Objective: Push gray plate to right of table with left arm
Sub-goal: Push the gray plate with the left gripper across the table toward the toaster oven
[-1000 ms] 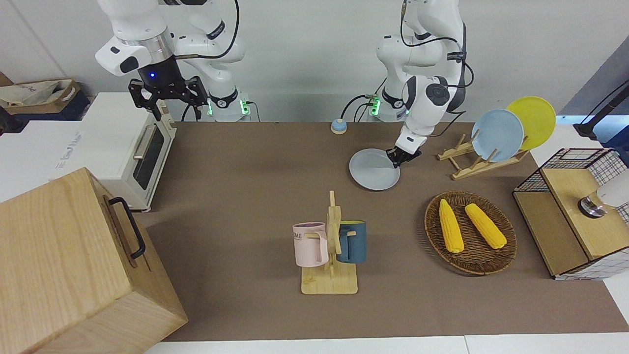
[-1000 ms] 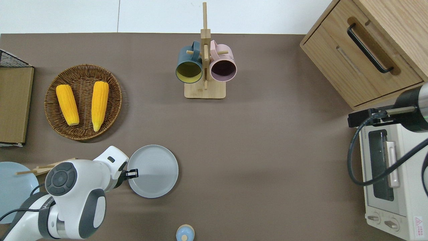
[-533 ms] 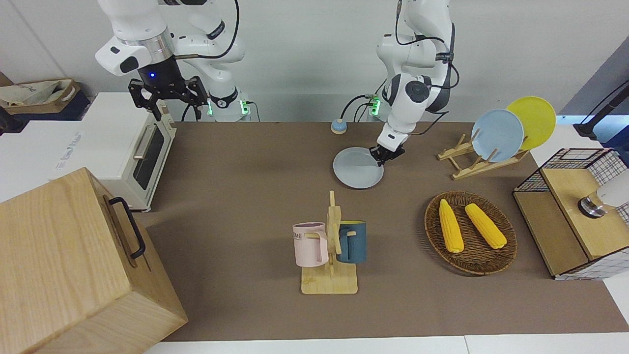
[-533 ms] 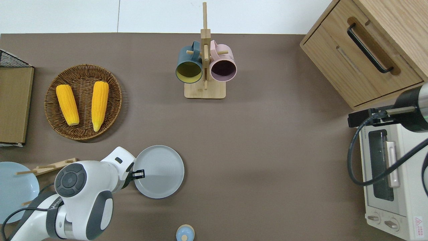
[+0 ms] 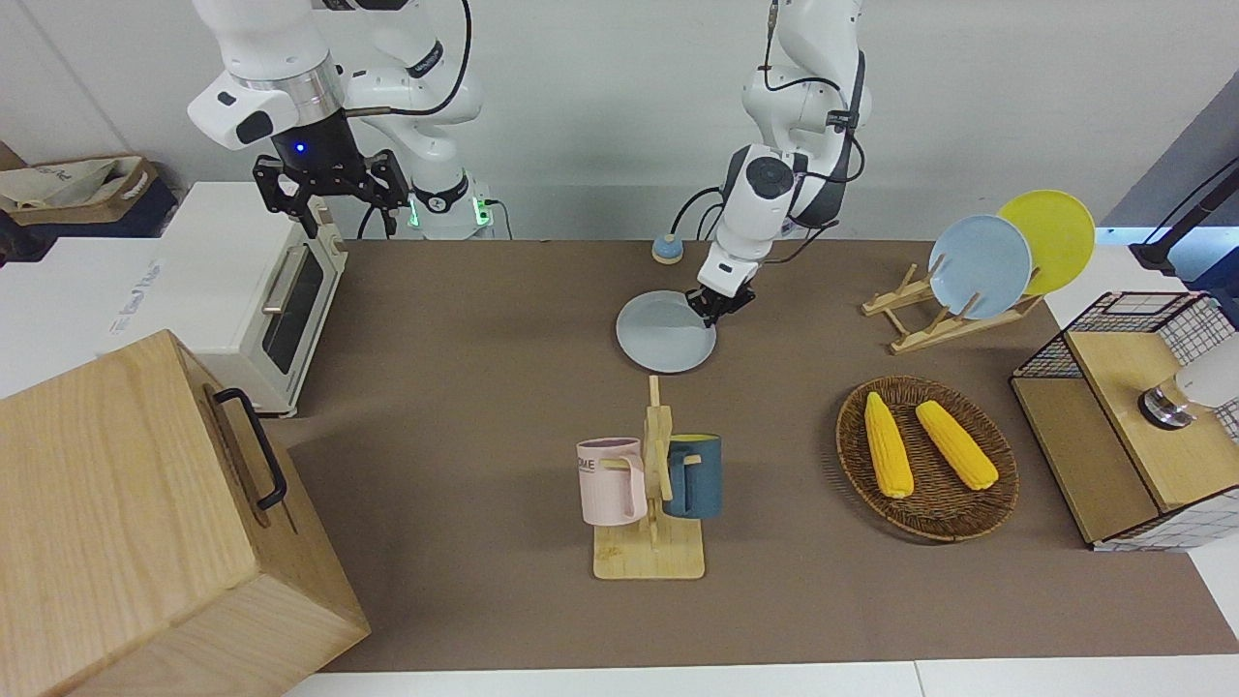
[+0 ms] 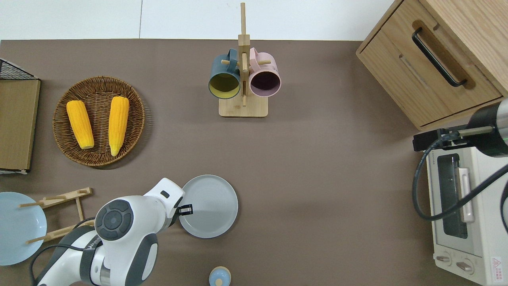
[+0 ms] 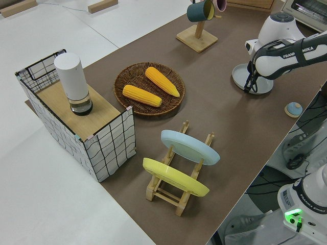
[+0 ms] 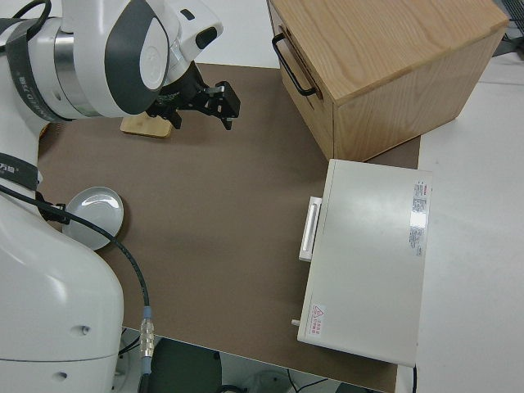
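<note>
One risk stands out: my left gripper (image 6: 186, 209), fingers narrow as far as I can tell, presses the gray plate's (image 6: 209, 206) rim on its left side. Pushing off-centre could spin the plate away, or my fingertips could ride over the rim. My right arm is parked.
</note>
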Robot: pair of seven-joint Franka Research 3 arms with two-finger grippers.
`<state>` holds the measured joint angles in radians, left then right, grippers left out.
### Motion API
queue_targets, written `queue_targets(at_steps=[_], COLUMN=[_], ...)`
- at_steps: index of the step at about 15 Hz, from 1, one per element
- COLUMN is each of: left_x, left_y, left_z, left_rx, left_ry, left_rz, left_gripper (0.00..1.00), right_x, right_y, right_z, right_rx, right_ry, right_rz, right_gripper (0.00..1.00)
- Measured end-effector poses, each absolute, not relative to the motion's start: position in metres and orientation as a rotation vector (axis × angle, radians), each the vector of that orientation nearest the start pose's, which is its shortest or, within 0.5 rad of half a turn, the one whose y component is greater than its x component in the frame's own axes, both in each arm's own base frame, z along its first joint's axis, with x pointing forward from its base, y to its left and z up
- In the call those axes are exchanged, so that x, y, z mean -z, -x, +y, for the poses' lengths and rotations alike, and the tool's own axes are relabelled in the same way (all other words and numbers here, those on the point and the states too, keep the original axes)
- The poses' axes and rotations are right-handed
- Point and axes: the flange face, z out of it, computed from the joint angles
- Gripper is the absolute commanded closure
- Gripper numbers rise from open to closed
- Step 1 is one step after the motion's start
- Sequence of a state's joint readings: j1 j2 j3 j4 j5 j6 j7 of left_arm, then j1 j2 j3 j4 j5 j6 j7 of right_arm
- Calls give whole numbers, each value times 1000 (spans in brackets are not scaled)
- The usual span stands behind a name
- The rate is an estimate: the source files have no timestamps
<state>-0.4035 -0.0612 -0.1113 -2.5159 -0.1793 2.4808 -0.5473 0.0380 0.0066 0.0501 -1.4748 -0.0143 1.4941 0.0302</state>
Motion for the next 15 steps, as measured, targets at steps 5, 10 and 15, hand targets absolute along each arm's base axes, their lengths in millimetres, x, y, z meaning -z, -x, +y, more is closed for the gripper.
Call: queue_targets(at_steps=[5, 10, 15], left_x=[-305, -304, -303], left_y=[-391, -386, -377], left_z=[-281, -310, -339], left_rx=[-54, -48, -61], left_ry=[3235, 3248, 3257], left_rz=[-359, -404, -436], left_gripper=[1000, 1000, 1000], right_x=[-659, -659, -659], right_y=[-547, -547, -547], right_z=[47, 47, 47], right_rx=[21, 21, 21], right_ry=[3153, 3153, 3153], right_rz=[-89, -89, -89], right_gripper=[17, 17, 17])
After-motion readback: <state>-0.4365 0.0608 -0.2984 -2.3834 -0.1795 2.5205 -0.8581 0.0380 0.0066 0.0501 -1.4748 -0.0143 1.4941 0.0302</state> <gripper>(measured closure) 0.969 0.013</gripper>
